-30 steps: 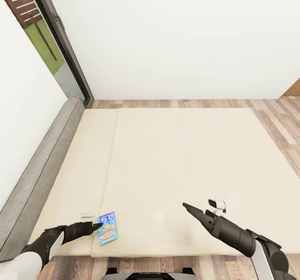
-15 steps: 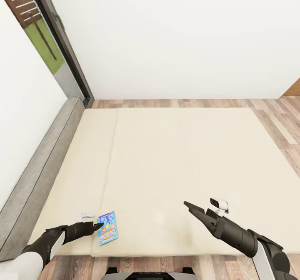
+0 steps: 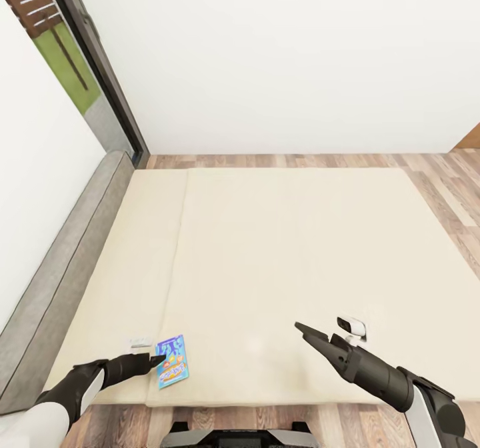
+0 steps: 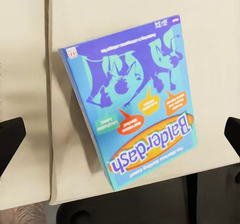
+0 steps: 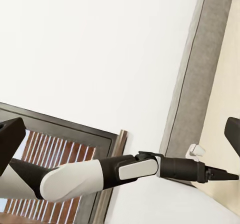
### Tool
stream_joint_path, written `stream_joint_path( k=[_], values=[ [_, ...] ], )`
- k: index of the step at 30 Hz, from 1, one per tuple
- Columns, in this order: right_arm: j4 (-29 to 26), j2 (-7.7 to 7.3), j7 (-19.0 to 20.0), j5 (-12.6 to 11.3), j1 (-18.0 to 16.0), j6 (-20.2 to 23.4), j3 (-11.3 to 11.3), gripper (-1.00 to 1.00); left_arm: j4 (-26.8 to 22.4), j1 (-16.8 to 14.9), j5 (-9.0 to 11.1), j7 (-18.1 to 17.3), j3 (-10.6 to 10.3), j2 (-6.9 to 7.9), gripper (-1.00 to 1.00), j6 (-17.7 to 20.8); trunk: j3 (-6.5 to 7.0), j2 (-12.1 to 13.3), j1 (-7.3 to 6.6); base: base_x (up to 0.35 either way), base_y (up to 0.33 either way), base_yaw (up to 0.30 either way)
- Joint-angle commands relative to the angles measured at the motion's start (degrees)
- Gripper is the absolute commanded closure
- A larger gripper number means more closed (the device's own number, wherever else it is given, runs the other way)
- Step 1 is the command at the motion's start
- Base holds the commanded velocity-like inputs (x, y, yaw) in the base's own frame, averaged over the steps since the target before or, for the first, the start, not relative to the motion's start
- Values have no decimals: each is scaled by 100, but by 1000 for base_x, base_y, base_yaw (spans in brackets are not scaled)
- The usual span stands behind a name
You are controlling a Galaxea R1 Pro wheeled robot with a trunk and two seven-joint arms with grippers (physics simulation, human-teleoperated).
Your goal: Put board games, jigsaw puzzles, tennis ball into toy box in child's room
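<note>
One blue board game (image 3: pixel 172 361), lettered Balderdash, lies flat on the beige mattress of the bed (image 3: pixel 280 248), close to its near left corner. My left gripper (image 3: pixel 158 361) hovers at the box's left edge, open. In the left wrist view the box (image 4: pixel 132 104) lies between the two wide-spread fingers (image 4: pixel 10 136). My right gripper (image 3: pixel 301 330) hangs over the near middle of the mattress, open, holding nothing. The right wrist view looks across at my left arm (image 5: pixel 120 171), with its own fingers (image 5: pixel 11 134) far apart.
The bed's grey frame (image 3: pixel 63 275) runs along the left side against a white wall. A dark-framed glass door (image 3: pixel 93 81) stands at the far left corner. Wood floor (image 3: pixel 440 181) borders the bed at the far side and right. My base (image 3: pixel 233 435) stands just short of the near edge.
The whole head view has shifted slightly, so the camera moved. The right gripper edged a little to the right. The blue box and left gripper stay as they were.
</note>
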Motion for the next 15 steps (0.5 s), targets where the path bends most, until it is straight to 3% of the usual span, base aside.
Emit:
stream_joint_path(
  k=[1,12,15],
  values=[
    [-1,-2,3,-21,-2,41,-2,-100,-23,-2,-43,-38,49,-3,-100,44,-17,-9,3,0,0,0],
    [-1,-5,4,-21,-2,30,-9,-100,-165,-8,-42,-36,44,-7,-100,57,-118,-9,3,0,0,0],
    [-1,-9,8,-21,-2,34,-112,-100,-243,-10,-42,-38,42,0,-100,72,-146,-9,3,0,0,0]
  ],
)
